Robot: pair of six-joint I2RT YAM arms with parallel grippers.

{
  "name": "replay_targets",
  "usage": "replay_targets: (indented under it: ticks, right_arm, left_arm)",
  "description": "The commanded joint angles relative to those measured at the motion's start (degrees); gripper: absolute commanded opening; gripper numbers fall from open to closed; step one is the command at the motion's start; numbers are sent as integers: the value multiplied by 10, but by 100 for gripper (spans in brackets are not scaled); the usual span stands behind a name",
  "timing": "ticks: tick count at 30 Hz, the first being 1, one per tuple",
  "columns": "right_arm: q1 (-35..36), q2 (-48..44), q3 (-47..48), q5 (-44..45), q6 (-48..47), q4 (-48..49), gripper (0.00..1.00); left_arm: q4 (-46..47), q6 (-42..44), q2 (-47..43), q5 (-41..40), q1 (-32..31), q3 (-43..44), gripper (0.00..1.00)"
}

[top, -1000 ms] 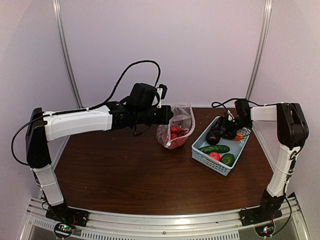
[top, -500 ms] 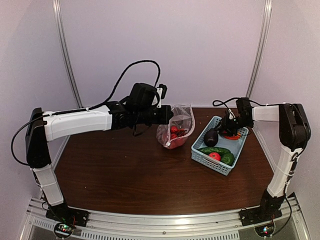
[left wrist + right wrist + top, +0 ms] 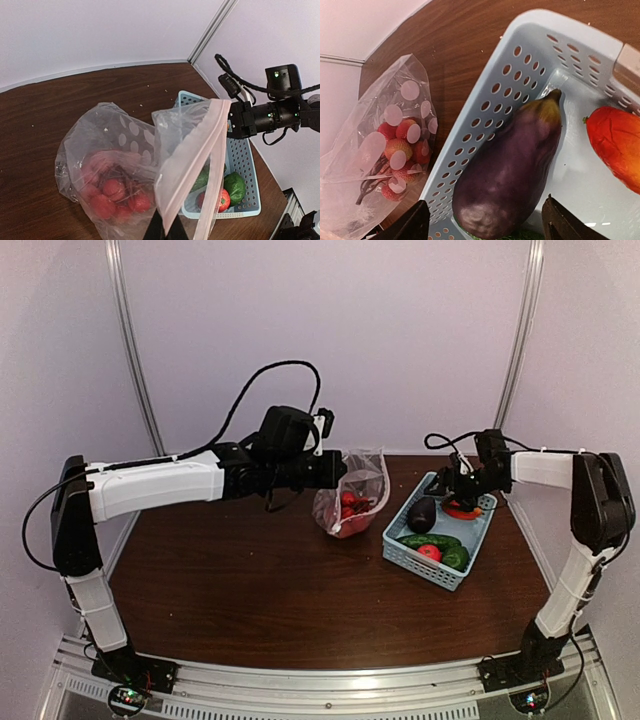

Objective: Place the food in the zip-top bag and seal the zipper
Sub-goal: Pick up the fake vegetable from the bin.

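Crinkly clear plastic bag (image 3: pixel 115 150); glossy eggplant (image 3: pixel 510 165); wood-grain table (image 3: pixel 250 590)

light-blue slotted basket (image 3: pixel 421 565), dark wood table (image 3: pixel 250 585)

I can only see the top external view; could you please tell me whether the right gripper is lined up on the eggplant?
Observer: Yes; the right wrist view shows the open right gripper straddling the eggplant in the basket, one finger on each side.
Operator: Thank you. And what exactly is the other one gripping?
Observer: The left wrist view shows the left gripper pinching the zipper at the mouth of the zip-top bag.
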Motion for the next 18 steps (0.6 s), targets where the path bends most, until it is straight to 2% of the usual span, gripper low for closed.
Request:
replay_targets:
  ticks: [1,9,11,14,18]
  right_arm:
    - [13,44,15,6,3,-13,80]
    - [20,102,24,-3,16,-8,83]
    - [20,113,25,-19,17,1,78]
    - [20,98,21,-24,15,13,62]
    - [20,29,8,-6,-13,2,55]
  left_arm:
    - [7,0,-22,-1,4,-1,0]
    - [-1,2,-23,-12,4,1,0]
    - [1,2,-23,-13,3,1,0]
    - [1,1,-22,-10,4,3,0]
    - [-2,3,-22,-10,4,8,0]
